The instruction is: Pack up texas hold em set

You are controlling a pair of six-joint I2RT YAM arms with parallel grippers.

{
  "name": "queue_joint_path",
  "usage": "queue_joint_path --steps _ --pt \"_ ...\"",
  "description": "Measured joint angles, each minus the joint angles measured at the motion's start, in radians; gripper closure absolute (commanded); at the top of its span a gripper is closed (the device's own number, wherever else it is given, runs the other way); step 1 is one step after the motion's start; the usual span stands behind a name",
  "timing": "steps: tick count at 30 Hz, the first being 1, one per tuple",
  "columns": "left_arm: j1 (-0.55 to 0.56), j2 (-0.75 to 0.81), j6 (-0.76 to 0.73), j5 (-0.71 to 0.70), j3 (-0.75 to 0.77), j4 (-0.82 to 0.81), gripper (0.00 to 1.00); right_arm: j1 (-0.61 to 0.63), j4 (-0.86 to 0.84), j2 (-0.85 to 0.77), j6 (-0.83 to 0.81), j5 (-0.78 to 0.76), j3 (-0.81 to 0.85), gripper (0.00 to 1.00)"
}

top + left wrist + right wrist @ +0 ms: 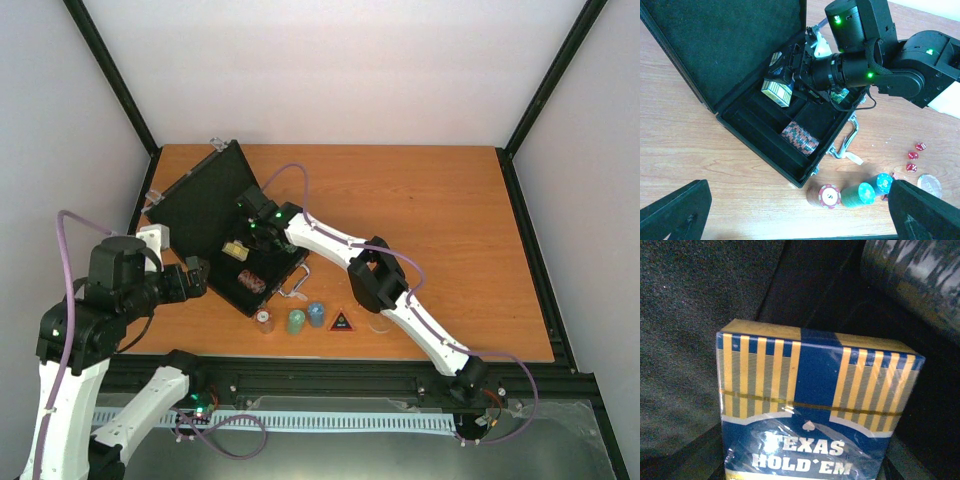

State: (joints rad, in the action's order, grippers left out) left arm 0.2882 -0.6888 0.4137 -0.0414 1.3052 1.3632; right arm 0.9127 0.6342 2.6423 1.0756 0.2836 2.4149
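Film-wrapped card deck (815,410) fills the right wrist view. The right gripper (786,80) appears to pinch it, jaws set wide, low inside the open case (735,127) near the hinge. I judge it light and stiff but slick, so grip the flat sides squarely. Chip stacks (860,194) and red dice (914,157) wait on the table (690,165), near the front edge. The left gripper (196,276) hangs spread and empty.

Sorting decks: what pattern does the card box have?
Blue, yellow-striped card box; right wrist view.
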Motion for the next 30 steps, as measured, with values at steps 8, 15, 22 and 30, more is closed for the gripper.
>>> queue_joint_path --steps 8,15,22,30 --pt "0.000 0.005 0.000 0.000 0.011 0.001 0.00 0.002 -0.002 0.000 -0.017 -0.017 0.000 0.00" --pt "0.000 0.015 0.000 0.000 0.013 0.002 0.00 0.005 -0.003 -0.007 -0.038 -0.020 0.000 0.00" --pt "0.000 0.017 0.000 -0.008 0.025 0.008 0.00 0.014 0.051 -0.066 -0.088 -0.057 0.000 0.00" --pt "0.000 0.020 0.008 -0.014 0.032 0.006 0.00 0.026 0.117 -0.140 -0.263 -0.142 0.016 0.00"
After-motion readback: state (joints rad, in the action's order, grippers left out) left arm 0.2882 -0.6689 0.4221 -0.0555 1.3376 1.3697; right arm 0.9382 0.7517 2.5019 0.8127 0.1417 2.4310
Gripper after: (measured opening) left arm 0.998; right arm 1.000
